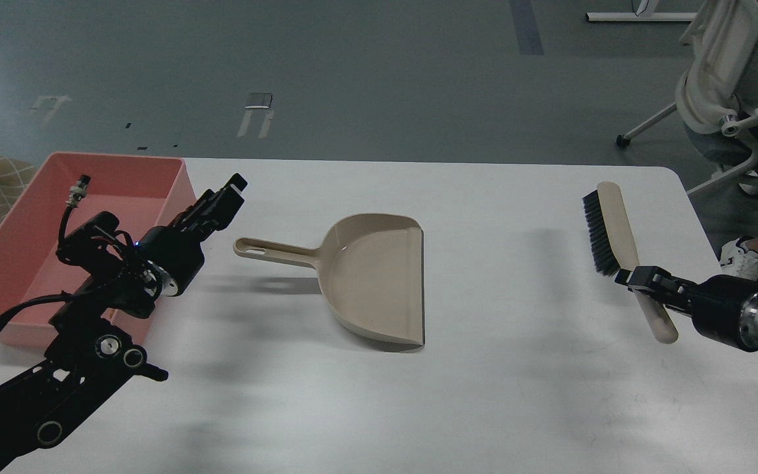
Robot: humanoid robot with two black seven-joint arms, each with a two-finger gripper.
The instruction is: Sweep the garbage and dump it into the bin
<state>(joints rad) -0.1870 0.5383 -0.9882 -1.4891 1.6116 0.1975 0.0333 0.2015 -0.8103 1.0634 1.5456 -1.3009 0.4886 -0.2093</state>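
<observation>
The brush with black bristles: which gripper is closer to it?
Right. The right gripper is at the brush handle, seemingly touching it; the left gripper hovers far across the table, beside the pink bin.

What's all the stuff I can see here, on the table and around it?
Table: one, white, fills the foreground.
Bin: one, pink shallow tub, at the table's left edge; I see no scraps in the part that shows.
Dustpan: one, beige, table centre, handle pointing left.
Brush: one, beige with black bristles, right side of the table.
Office chair: one, white, on the grey floor at upper right.
Garbage: none visible on the table.
Left hand: one, black, raised between the bin and the dustpan handle, holding nothing; open or shut unclear.
Right hand: one, black, at the brush handle; whether it grips is unclear.
</observation>
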